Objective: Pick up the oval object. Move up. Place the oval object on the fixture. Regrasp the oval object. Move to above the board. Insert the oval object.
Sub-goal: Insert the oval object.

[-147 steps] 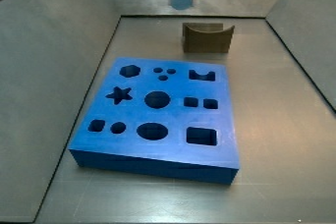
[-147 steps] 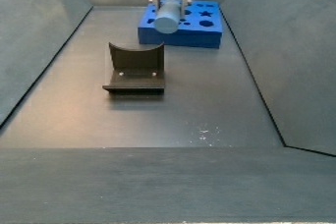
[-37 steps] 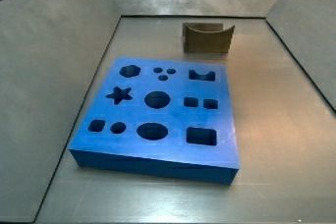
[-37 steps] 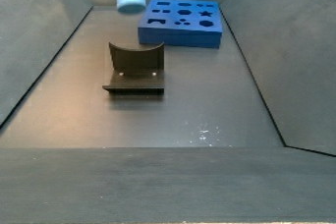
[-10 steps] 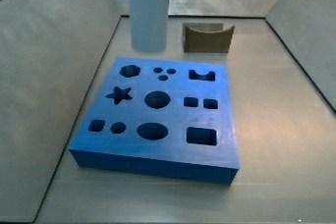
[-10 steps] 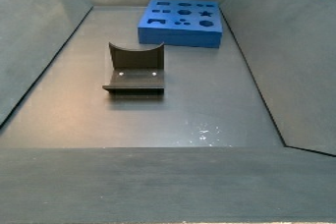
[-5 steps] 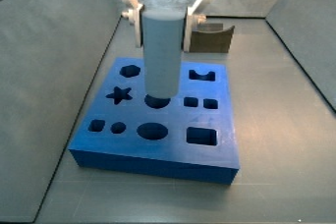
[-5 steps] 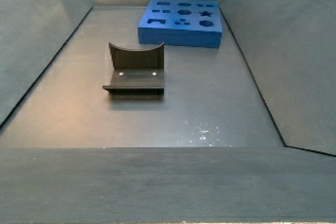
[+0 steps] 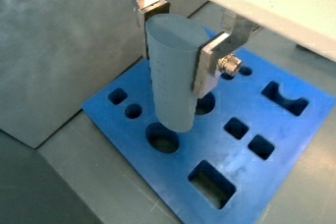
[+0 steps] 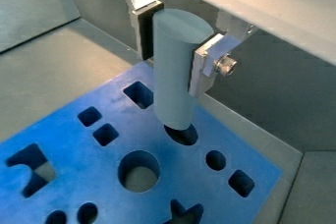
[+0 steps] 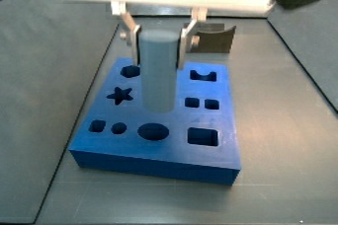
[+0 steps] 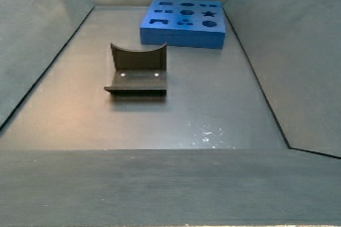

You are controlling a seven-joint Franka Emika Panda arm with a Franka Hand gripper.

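**Oval object held above the board near an oval hole**

The gripper is sitting in the upper centre of a side view, above the board. Its two silver fingers are closing on the upper part of the oval object, one plate on each side, with the peg hanging upright between them. In both wrist views the peg's lower end is hanging above the board, near a dark oval hole. The board is filling the lower part of that frame, with other holes open around the peg. The fixture is standing alone at centre left of a side view, well apart from the board at upper centre.
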